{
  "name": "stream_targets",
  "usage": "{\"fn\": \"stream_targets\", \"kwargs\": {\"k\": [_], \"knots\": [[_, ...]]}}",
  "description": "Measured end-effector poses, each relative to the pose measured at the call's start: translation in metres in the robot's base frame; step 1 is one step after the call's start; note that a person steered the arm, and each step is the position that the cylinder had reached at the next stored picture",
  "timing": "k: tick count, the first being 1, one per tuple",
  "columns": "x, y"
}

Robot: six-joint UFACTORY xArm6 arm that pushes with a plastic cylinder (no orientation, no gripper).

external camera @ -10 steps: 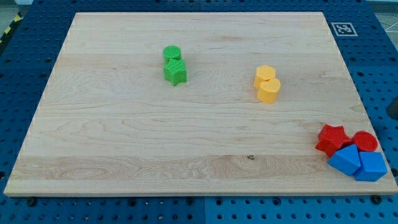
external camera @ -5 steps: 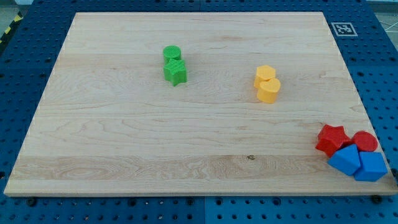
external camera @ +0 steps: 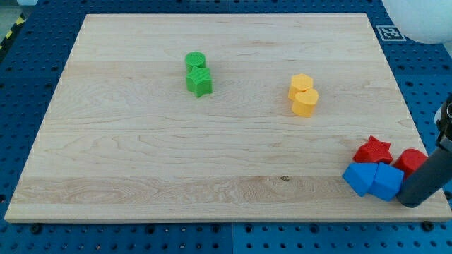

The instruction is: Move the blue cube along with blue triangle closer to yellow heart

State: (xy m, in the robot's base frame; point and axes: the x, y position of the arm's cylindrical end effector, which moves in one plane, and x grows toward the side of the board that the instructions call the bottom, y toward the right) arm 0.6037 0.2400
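Note:
The blue triangle (external camera: 358, 178) and the blue cube (external camera: 387, 181) sit side by side, touching, near the board's bottom right corner. The dark rod comes in from the view's right edge. My tip (external camera: 410, 202) is right against the cube's right side. The yellow heart (external camera: 306, 103) lies up and to the left of the blue pair, about a hundred pixels away, touching a yellow hexagon (external camera: 301, 83) just above it.
A red star (external camera: 373, 149) touches the blue blocks from above, and a red cylinder (external camera: 412, 161) sits just right of it, beside the rod. A green cylinder (external camera: 195, 60) and a green star (external camera: 199, 82) stand at the upper left. The board's right and bottom edges are close.
The rod has come into view from the right. Both blue blocks have slid left by about fifty pixels. The red star has shifted slightly up.

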Motion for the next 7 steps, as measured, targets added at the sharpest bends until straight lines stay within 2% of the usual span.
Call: {"fn": "stream_targets", "kwargs": {"k": [4, 5, 6, 7], "knots": [[-0.001, -0.059], [-0.008, -0.059], [-0.045, -0.066], [-0.049, -0.073]]}}
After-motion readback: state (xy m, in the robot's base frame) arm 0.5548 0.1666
